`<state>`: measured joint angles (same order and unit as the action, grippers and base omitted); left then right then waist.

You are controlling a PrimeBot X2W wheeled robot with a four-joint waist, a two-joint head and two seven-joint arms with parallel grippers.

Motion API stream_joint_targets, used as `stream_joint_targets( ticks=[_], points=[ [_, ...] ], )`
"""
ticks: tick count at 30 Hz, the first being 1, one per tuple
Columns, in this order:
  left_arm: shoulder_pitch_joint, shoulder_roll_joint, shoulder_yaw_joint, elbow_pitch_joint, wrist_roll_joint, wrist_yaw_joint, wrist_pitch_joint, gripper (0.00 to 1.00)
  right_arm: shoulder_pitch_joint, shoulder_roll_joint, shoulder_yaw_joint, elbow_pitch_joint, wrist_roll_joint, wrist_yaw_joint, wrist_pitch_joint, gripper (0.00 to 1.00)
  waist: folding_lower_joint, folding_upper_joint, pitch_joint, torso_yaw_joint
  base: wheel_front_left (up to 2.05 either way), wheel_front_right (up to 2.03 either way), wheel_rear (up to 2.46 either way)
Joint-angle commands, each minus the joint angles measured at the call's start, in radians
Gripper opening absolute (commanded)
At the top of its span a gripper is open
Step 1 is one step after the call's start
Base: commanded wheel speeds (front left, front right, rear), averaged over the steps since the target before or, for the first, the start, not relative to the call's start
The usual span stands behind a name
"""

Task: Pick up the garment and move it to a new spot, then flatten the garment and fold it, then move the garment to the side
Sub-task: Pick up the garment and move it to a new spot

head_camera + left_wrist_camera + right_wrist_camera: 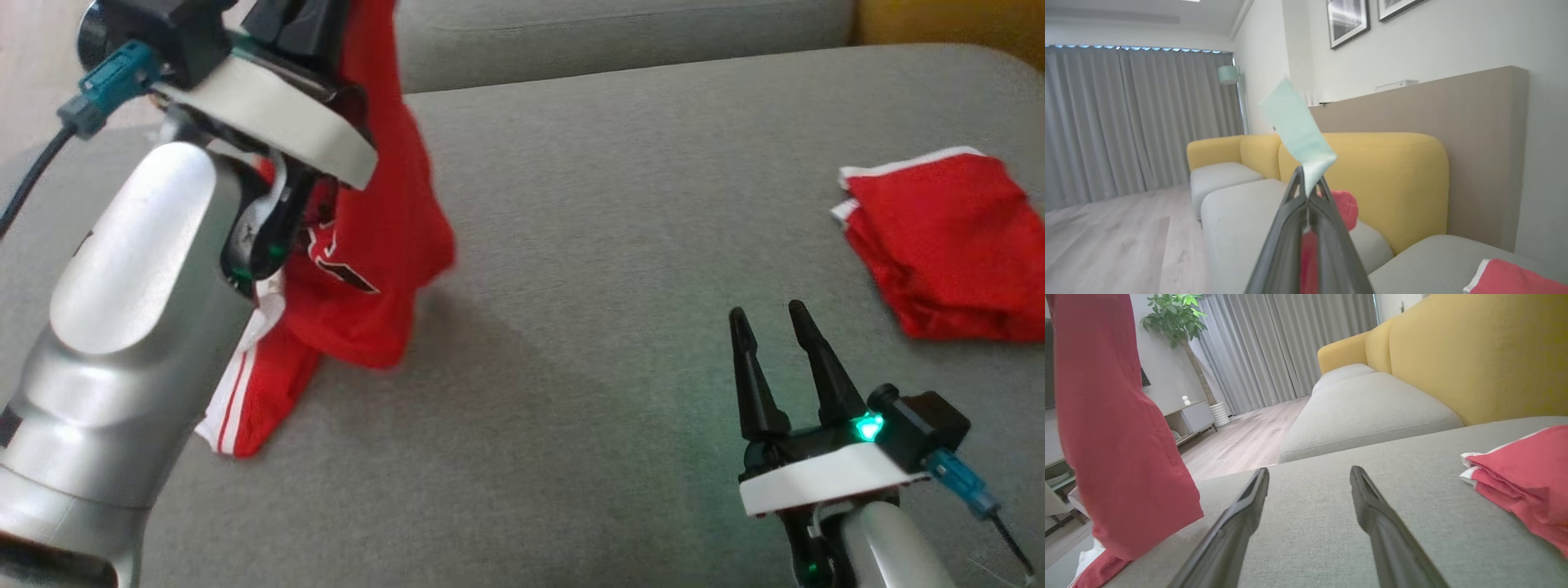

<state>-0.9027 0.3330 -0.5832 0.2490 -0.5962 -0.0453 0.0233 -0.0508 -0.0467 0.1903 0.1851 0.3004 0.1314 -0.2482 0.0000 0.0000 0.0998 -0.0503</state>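
Red garment, white side stripes, hanging crumpled from left gripper

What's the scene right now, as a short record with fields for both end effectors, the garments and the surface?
surface: grey cushion
left end effector: raised, shut on the red garment
right end effector: open, empty, low over the grey cushion
red garment: hanging, lower end down by the grey cushion's left edge
other red garment: lying folded at the right
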Motion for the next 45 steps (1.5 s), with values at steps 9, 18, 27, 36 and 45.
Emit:
stream_joint_targets(
  ticks=[9, 18, 27, 36, 45],
  points=[
    [-0.138, 0.018, -0.016, -0.104, 0.035, -0.023, 0.032, 0.0, -0.041, -0.004, 0.025, -0.049, 0.021, -0.001, -0.014, 1.0, 0.0, 0.0, 0.003, -0.119, 0.0, 0.0, 0.0],
    [-0.304, 0.041, -0.096, 0.047, 0.087, -0.074, 0.04, 0.0, -0.087, -0.004, 0.076, -0.066, 0.049, -0.001, -0.014, 1.0, 0.0, 0.0, 0.091, -0.234, 0.0, 0.0, 0.0],
    [-0.512, 0.084, -0.276, 0.37, 0.174, -0.085, -0.013, 0.09, -0.139, -0.004, 0.148, -0.097, 0.103, -0.001, -0.014, 1.0, 0.0, 0.0, 0.209, -0.354, 0.0, 0.0, 0.0],
    [-0.636, 0.056, -0.262, 0.698, 0.197, -0.019, -0.169, 1.0, -0.164, -0.004, 0.176, -0.11, 0.112, -0.001, -0.014, 1.0, 0.0, 0.0, 0.26, -0.38, 0.0, 0.0, 0.0],
    [-0.552, -0.029, -0.205, 0.78, 0.101, -0.054, -0.279, 1.0, -0.158, -0.004, 0.124, -0.091, 0.057, -0.001, -0.014, 1.0, 0.0, 0.0, 0.187, -0.256, 0.0, 0.0, 0.0]
  ],
)
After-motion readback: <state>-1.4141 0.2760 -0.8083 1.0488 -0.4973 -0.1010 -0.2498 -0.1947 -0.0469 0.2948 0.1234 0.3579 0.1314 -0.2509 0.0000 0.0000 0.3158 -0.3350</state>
